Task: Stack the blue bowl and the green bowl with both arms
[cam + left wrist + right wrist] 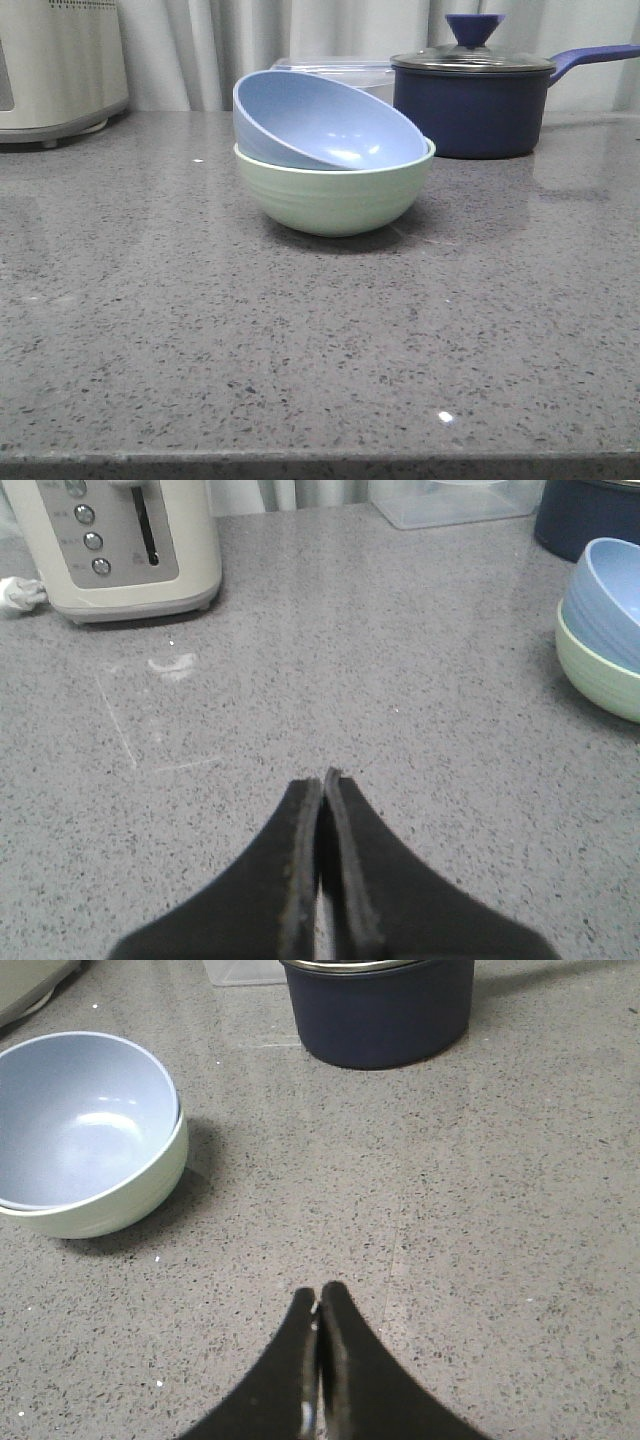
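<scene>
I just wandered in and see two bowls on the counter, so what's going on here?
Nothing is being handled right now. The blue bowl already sits inside the green bowl, tilted rather than level, on the grey counter. Both robot grippers are shut, hold nothing and are apart from the bowls: the left gripper and the right gripper each hover over bare counter. A navy saucepan stands behind the bowls and a toaster off to the left.
</scene>
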Controlling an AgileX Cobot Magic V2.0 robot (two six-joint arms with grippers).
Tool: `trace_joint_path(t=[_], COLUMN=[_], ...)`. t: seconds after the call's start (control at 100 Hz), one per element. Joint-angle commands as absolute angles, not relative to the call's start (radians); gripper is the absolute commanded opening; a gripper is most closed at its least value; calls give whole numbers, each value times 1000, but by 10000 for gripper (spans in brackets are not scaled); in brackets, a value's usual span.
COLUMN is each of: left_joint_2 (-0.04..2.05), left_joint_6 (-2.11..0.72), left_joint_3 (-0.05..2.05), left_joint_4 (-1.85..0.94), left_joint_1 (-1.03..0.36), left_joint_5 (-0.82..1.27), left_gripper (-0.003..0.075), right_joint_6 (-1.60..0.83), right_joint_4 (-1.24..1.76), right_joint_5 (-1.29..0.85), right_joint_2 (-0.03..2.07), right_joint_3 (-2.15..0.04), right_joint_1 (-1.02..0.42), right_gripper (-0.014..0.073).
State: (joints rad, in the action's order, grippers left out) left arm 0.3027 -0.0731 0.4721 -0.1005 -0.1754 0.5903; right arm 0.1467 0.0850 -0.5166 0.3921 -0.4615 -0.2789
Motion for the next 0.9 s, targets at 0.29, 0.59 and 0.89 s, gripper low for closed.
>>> trace_joint_path(t=[0.29, 0.59, 0.89], left_joint_2=[179, 23, -41], left_joint_6=[-65, -65, -65], left_joint_3=[258, 23, -44], left_joint_4=[-101, -101, -97], left_joint_1=[-82, 4, 28], left_joint_5=[146, 57, 78], left_gripper=[-20, -20, -20], right_joint_6=[140, 140, 140], right_joint_4=[73, 73, 73], right_joint_5=[-443, -443, -444], right_joint_2=[396, 396, 397], right_joint_3=[-484, -484, -484], right_joint_1=[-273, -273, -273], right_gripper=[-42, -42, -42])
